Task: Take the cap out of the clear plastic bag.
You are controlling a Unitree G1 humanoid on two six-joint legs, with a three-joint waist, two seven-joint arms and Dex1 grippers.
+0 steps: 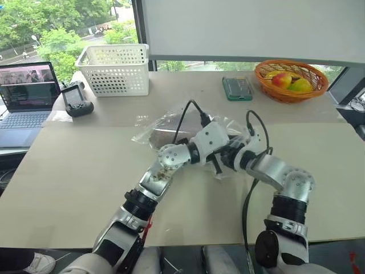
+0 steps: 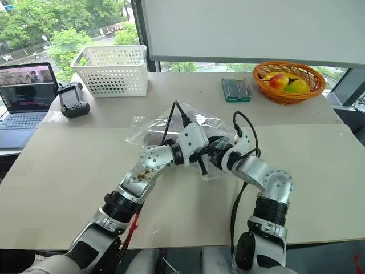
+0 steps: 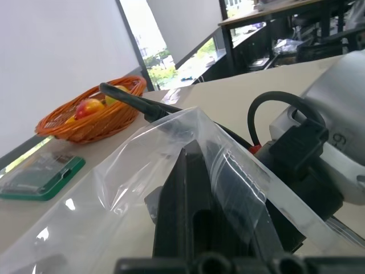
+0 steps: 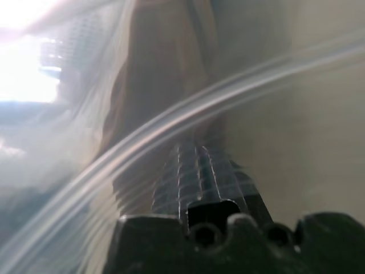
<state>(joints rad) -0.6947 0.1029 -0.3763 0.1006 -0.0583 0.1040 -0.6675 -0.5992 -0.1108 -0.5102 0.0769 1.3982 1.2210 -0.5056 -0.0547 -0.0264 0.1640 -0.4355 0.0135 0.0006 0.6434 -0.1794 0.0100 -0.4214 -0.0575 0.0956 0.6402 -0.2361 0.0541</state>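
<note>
The clear plastic bag (image 1: 165,127) lies crumpled on the middle of the table. Inside it the brown cap (image 4: 159,68) shows as a dark lump (image 2: 153,137). My left gripper (image 3: 191,151) reaches in from the left and is shut on a fold of the bag's film (image 3: 142,171) at its right-hand end. My right gripper (image 4: 197,149) points into the bag's mouth from the right, shut, with brown fabric of the cap beyond it. The two wrists meet closely over the bag's right edge (image 1: 225,151), and the plastic hides most of the cap.
A white perforated basket (image 1: 117,68) stands at the back left, with a laptop (image 1: 25,97) and a black handheld device (image 1: 77,101) beside it. A green case (image 1: 237,88) and an orange fruit basket (image 1: 291,80) sit at the back right.
</note>
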